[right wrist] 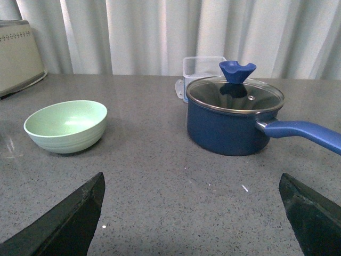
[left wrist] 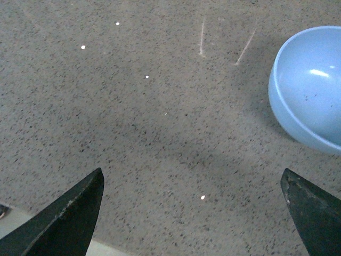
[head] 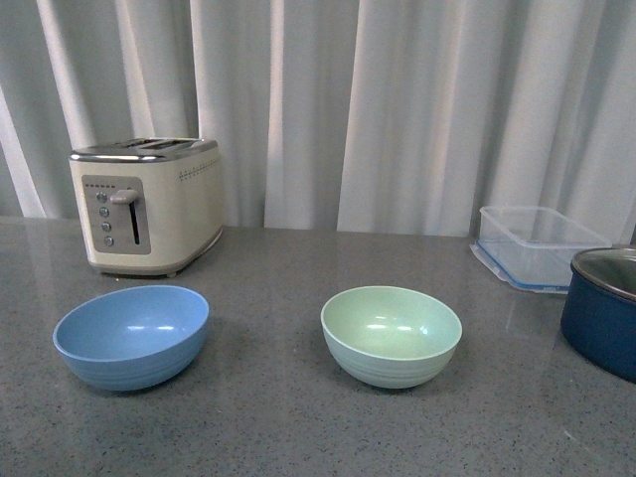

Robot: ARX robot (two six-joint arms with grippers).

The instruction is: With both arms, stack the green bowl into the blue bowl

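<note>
Though unseen from the front, spread wide, empty: left gripper (left wrist: 192,178), right gripper (right wrist: 192,178). Dark navy steel-rimmed pot (head: 602,310) cropped at 3 o'clock. Pale mint-green round bowl (head: 391,336) central; light sky-blue round bowl (head: 131,336) at its 9 o'clock, bare grey counter (head: 266,397) between.

No text, brand, number or sign can be read in any view. The cream two-slot toaster with a metal top (head: 174,214) has a grey control panel (head: 116,214) on its front. A row of tiny dark marks sits on the panel above the round buttons (head: 104,212), too small to read. A dotted band runs along the toaster's side near the top; whether it holds lettering cannot be told.
</note>
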